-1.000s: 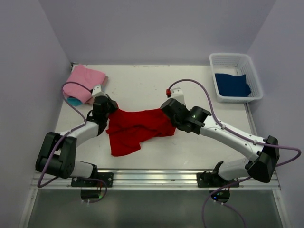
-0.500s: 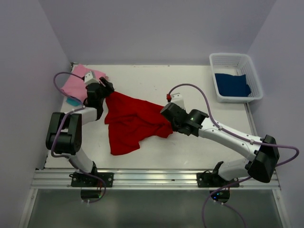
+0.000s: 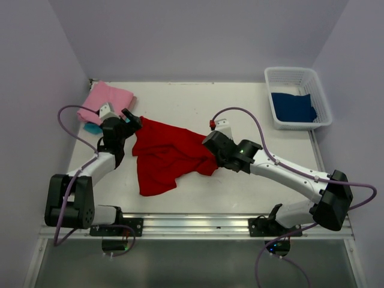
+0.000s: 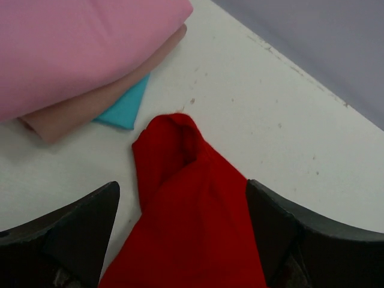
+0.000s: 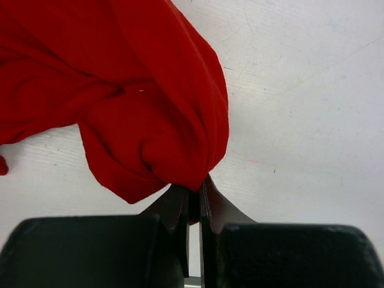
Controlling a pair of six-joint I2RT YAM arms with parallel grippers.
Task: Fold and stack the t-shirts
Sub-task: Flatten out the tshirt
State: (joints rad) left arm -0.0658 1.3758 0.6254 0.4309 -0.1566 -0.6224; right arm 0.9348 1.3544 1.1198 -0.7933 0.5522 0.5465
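One red t-shirt (image 3: 165,159) corner now lies released, your left gripper (image 4: 182,198) having opened; your right gripper (image 5: 193,198) still pinches the other end.

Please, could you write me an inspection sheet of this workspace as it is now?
surface: white table, lightly scuffed.
job's things: red t-shirt crumpled mid-table; folded stack (pink, beige, turquoise) far left; dark blue t-shirt in the white basket, far right.
clutter: nothing seen.
grippers: left gripper open over a corner of the red t-shirt; right gripper shut on its other side.
cables: a purple cable loops off each arm.
surroundings: lilac walls; metal rail at near edge.
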